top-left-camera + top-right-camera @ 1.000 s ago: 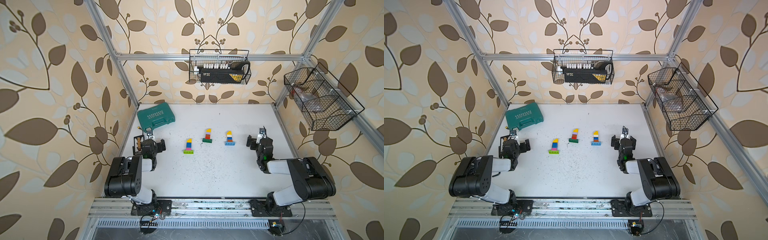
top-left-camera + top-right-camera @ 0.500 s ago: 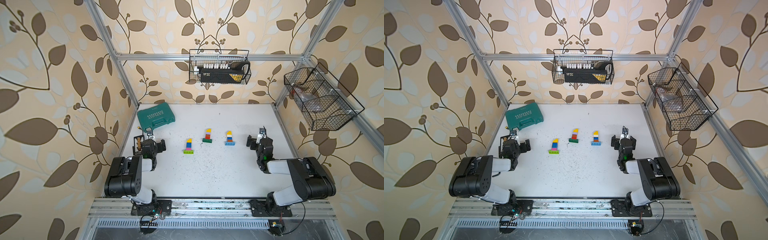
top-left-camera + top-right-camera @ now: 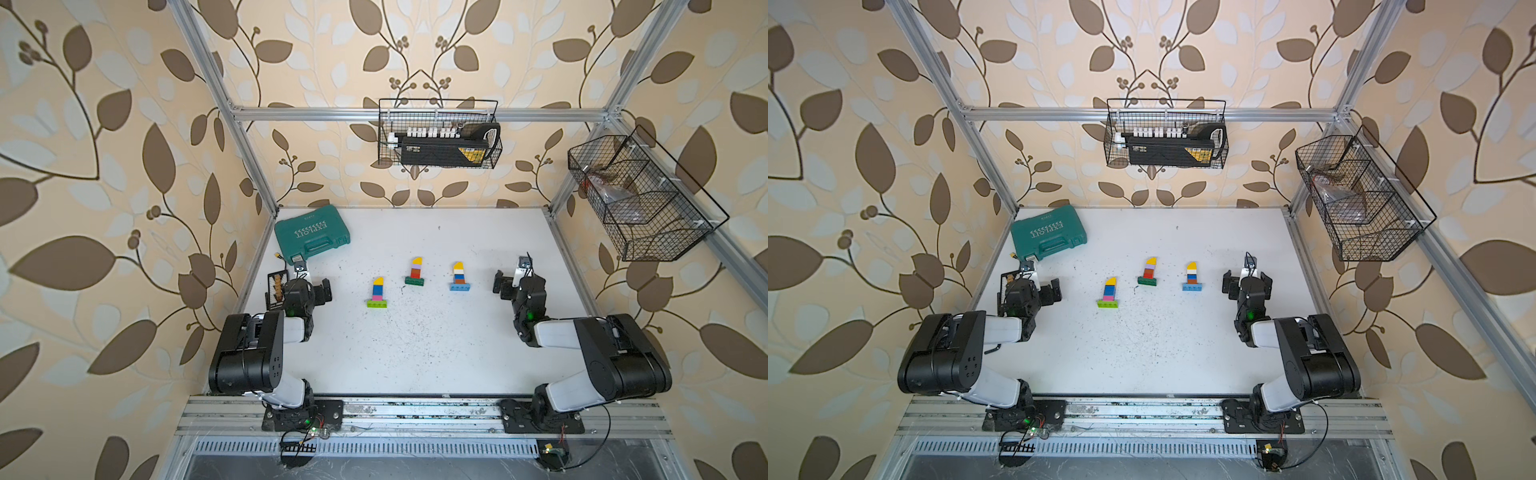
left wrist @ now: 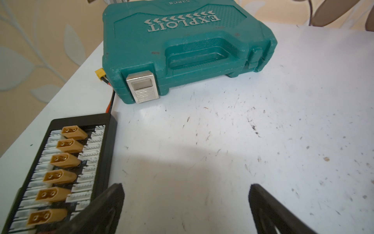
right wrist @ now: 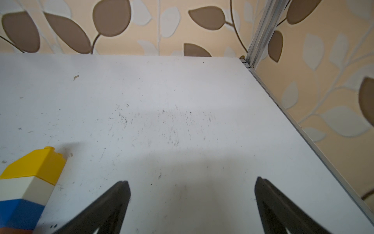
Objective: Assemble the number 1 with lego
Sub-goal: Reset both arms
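Showing three lego figures of the numeral 1 laid flat in a row across the middle of the scuffed white bench [image 3: 415,353]. Each figure was made of an oblong base brick, a column of square bricks and a yellow sloped cap: the lime-based figure [image 3: 377,293], the dark-green-based figure [image 3: 415,273] and the light-blue-based figure [image 3: 459,277]. The left tool [image 3: 302,288] and the right tool [image 3: 519,284] were placed at opposite sides of the bench, each with its jaws spread wide and empty; only bare bench was seen between the dark fingers [image 4: 110,204] in both wrist views. All three figures lay between the two tools, inboard of each. Their long axes ran from base, nearer the robot, to cap, nearer the far wall, roughly parallel to the direction in which both tools pointed. The light-blue-based figure was nearest the right tool, near but apart, its cap caught outside the jaws in the right wrist view; the lime-based figure was nearest the left tool. A teal plastic tool case [image 3: 311,235] and a black connector board with yellow plugs [image 4: 60,168] lay beside the left tool. No loose brick was seen, so the assembly was judged finished; any further grasp would call for a sideways approach across a narrow column.
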Available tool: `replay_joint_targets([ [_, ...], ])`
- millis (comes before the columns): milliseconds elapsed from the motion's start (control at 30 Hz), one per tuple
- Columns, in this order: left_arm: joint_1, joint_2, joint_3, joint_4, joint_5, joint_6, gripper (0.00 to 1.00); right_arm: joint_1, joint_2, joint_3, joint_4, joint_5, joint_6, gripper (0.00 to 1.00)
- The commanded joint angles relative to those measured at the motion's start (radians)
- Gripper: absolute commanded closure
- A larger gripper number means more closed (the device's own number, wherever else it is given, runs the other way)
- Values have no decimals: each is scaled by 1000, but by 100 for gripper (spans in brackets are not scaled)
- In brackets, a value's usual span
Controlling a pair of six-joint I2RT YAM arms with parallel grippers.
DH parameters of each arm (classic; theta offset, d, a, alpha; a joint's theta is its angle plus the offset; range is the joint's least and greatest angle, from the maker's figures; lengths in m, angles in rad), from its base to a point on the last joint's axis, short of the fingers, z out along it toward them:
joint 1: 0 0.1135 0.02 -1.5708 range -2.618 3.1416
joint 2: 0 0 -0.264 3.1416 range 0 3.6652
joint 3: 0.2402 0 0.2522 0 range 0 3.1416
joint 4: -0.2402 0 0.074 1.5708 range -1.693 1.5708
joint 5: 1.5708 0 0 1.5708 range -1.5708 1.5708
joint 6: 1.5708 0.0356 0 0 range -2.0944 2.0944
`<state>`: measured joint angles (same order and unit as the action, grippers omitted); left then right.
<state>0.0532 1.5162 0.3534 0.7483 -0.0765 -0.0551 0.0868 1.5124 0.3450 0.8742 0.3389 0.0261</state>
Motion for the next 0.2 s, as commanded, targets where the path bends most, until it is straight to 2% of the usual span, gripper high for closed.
replay_joint_targets([
  [0, 5, -23, 27, 3, 13, -1, 1, -4, 1, 8, -7, -12, 6, 0],
  [167, 5, -24, 27, 5, 14, -2, 1, -3, -5, 3, -3, -14, 6, 1],
])
